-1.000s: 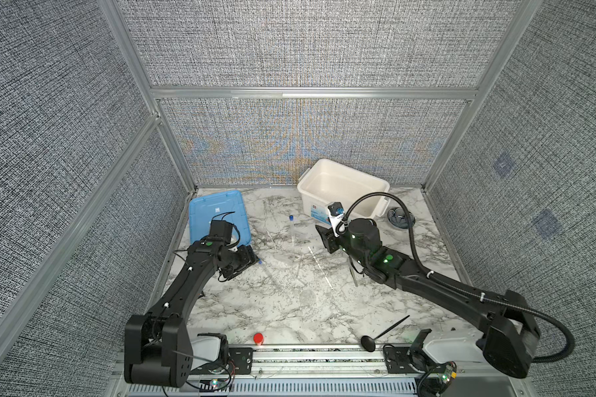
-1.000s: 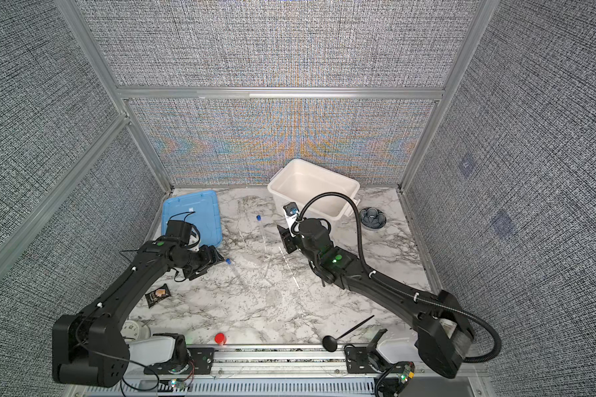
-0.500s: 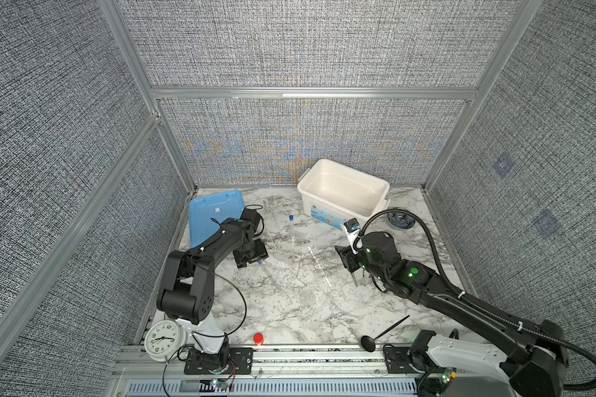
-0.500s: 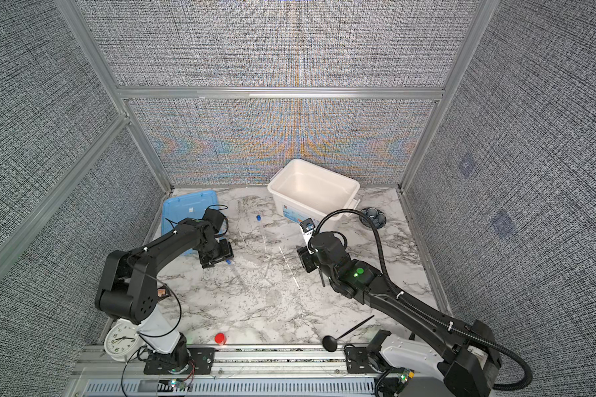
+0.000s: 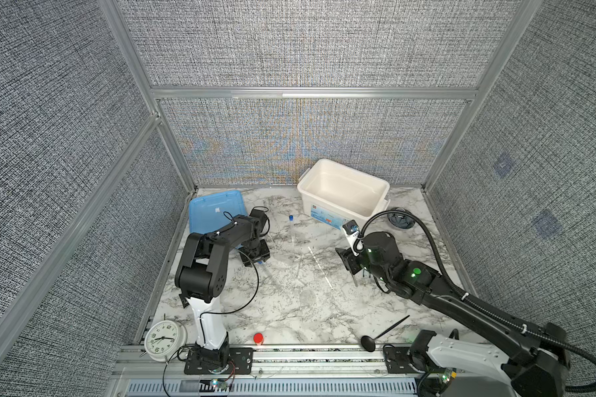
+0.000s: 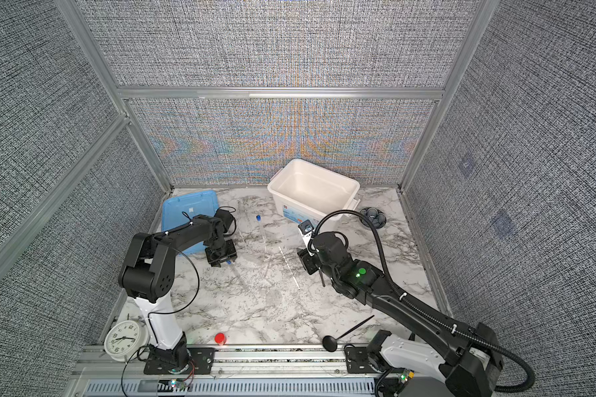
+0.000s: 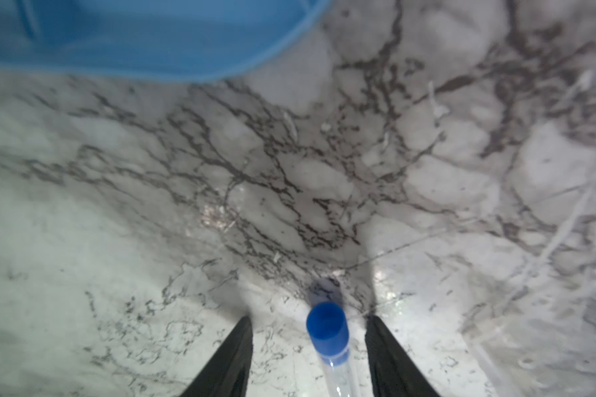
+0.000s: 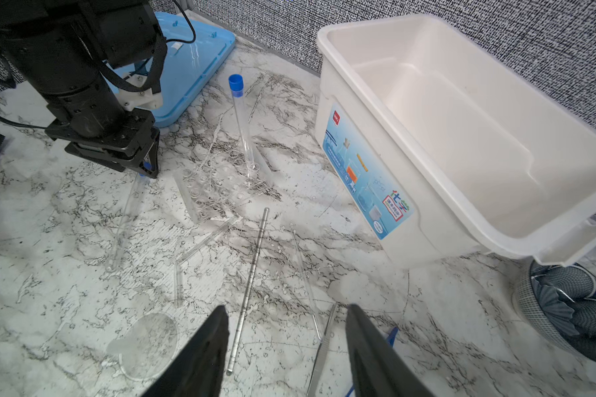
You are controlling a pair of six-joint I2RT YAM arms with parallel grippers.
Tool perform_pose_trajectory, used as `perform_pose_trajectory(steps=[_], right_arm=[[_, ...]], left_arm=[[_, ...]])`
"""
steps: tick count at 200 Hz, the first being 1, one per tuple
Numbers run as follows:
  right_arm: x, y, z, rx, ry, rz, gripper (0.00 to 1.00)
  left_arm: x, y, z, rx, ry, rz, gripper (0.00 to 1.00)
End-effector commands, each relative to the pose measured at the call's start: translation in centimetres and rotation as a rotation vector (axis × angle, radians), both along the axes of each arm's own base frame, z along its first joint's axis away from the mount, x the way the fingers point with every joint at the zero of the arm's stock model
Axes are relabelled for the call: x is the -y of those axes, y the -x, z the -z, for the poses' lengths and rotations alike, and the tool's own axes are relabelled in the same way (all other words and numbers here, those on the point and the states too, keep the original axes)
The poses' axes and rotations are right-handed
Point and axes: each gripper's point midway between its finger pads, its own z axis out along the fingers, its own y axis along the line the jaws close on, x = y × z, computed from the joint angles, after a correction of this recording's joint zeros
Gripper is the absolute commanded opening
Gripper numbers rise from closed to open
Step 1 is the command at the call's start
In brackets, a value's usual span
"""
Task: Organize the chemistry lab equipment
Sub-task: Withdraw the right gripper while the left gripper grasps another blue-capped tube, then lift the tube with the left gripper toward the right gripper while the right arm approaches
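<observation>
A clear tube with a blue cap (image 7: pixel 327 328) lies on the marble between the fingers of my left gripper (image 7: pixel 308 321). That gripper is open, with a gap on each side of the cap. The tube's clear body (image 8: pixel 128 213) runs out from under the left gripper (image 5: pixel 255 256). A second blue-capped tube (image 8: pixel 241 120) rests with its end on the clear rack (image 8: pixel 217 185). My right gripper (image 8: pixel 286 309) hovers open over silver tweezers (image 8: pixel 324 347), beside a graduated rod (image 8: pixel 252 282) and blue forceps (image 8: pixel 391 335). In both top views the right gripper (image 5: pixel 350 266) is right of centre.
A white bin (image 5: pixel 327 216) stands at the back right, a blue lid (image 5: pixel 214 209) at the back left and a grey-blue flower dish (image 5: pixel 401 220) by the bin. Near the front lie a black ladle (image 5: pixel 382 335), a red cap (image 5: pixel 258 338) and a clock (image 5: pixel 161 340). A clear disc (image 8: pixel 148 343) lies near my right fingers.
My left arm has folded upright and its gripper has shifted slightly right, down over the tube's cap. My right gripper has moved right and toward the front, away from the rack.
</observation>
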Motion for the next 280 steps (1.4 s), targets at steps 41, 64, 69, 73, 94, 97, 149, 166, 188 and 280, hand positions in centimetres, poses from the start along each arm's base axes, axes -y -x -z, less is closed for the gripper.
perform_pose_trajectory(steps=[41, 64, 69, 73, 94, 97, 149, 166, 188, 280], right_arm=[[-0.7, -0.1, -1.3, 0.004, 0.012, -0.033, 0.58], [-0.9, 0.0, -1.6, -0.001, 0.005, -0.038, 0.58], [-0.9, 0.0, -1.8, -0.001, 0.001, -0.042, 0.58], [-1.0, 0.0, -1.8, -0.002, 0.0, -0.047, 0.58], [-1.3, 0.3, -2.1, -0.002, 0.012, -0.072, 0.58], [-1.3, 0.3, -2.1, 0.0, 0.015, -0.074, 0.58], [-1.0, 0.6, -2.0, 0.008, 0.043, -0.071, 0.58], [-0.8, 0.6, -1.9, 0.01, 0.065, -0.073, 0.58], [-0.6, 0.6, -1.6, 0.009, 0.093, -0.07, 0.58], [-5.2, 1.6, -2.1, -0.044, -0.028, -0.143, 0.59]], left_arm=[[-0.8, 0.8, 0.3, -0.035, -0.039, -0.049, 0.44], [-0.7, 0.7, 0.3, -0.048, -0.039, -0.038, 0.42], [-0.6, 0.6, 0.3, -0.047, -0.035, -0.038, 0.41], [-0.6, 0.6, 0.4, -0.048, -0.034, -0.038, 0.41], [-0.1, 0.7, 0.7, -0.044, -0.006, -0.044, 0.37], [-0.1, 0.8, 0.8, -0.045, -0.002, -0.044, 0.37], [-0.3, 1.6, 0.4, -0.046, -0.002, -0.033, 0.23], [-0.4, 1.9, 0.3, -0.049, -0.001, -0.028, 0.23], [-0.3, 1.9, -0.1, -0.042, 0.009, -0.025, 0.23], [0.2, 2.3, -4.4, 0.032, 0.068, 0.018, 0.25]])
